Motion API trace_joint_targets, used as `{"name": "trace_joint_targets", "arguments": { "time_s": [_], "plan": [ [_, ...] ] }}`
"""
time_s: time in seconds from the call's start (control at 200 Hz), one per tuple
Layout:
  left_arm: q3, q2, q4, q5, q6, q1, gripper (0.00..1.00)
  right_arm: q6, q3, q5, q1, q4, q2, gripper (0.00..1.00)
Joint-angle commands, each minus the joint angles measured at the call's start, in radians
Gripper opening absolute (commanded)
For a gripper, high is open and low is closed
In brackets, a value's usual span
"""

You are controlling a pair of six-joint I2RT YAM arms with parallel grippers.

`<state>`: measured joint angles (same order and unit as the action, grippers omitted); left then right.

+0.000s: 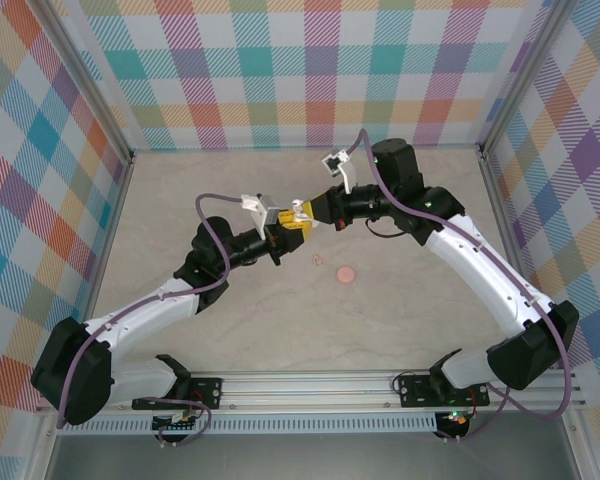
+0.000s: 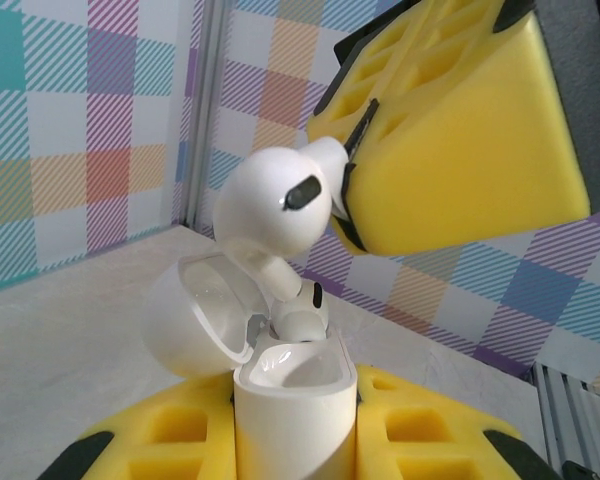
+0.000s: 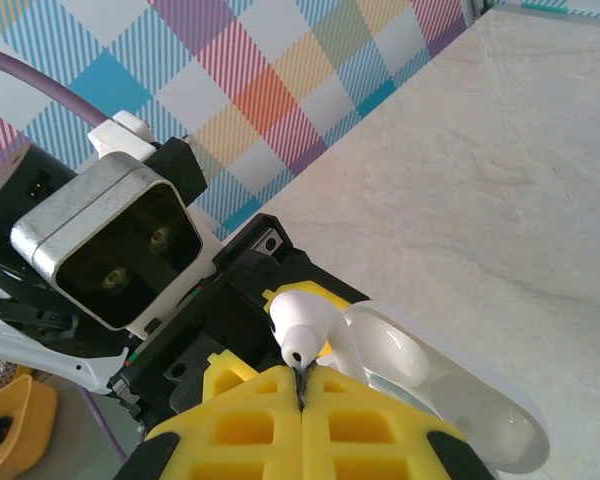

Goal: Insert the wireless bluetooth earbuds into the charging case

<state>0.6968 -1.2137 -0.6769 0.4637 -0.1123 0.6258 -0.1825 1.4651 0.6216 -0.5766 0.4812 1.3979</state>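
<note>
My left gripper [image 2: 298,440] is shut on the white charging case [image 2: 295,400], which stands upright between its yellow pads with the lid [image 2: 195,320] swung open. One earbud [image 2: 305,312] sits in the case. A second earbud [image 2: 278,200] hangs tilted over the opening, its stem reaching down to the rim. My right gripper [image 3: 302,385] is shut, nipping this earbud [image 3: 305,318] by its very tip, just above the open lid [image 3: 400,360]. Seen from above, the left gripper [image 1: 278,236] and the right gripper [image 1: 302,216] meet mid-table, raised off the surface.
A flat salmon-pink disc [image 1: 346,272] and a tiny pinkish bit [image 1: 318,260] lie on the beige tabletop [image 1: 400,330] just in front of the grippers. Plaid walls [image 1: 310,70] enclose the back and both sides. The left wrist's camera housing [image 3: 110,250] sits close behind the case.
</note>
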Motion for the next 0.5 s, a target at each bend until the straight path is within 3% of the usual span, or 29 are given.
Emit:
{"name": "trace_joint_targets", "arguments": {
  "time_s": [0.0, 0.495],
  "plan": [
    [-0.019, 0.001, -0.121, -0.019, -0.013, 0.003, 0.00, -0.024, -0.015, 0.058, 0.004, -0.056, -0.030, 0.01],
    [-0.026, -0.023, -0.211, -0.025, -0.024, 0.004, 0.00, -0.039, -0.035, 0.125, 0.004, -0.084, -0.023, 0.02]
  ]
}}
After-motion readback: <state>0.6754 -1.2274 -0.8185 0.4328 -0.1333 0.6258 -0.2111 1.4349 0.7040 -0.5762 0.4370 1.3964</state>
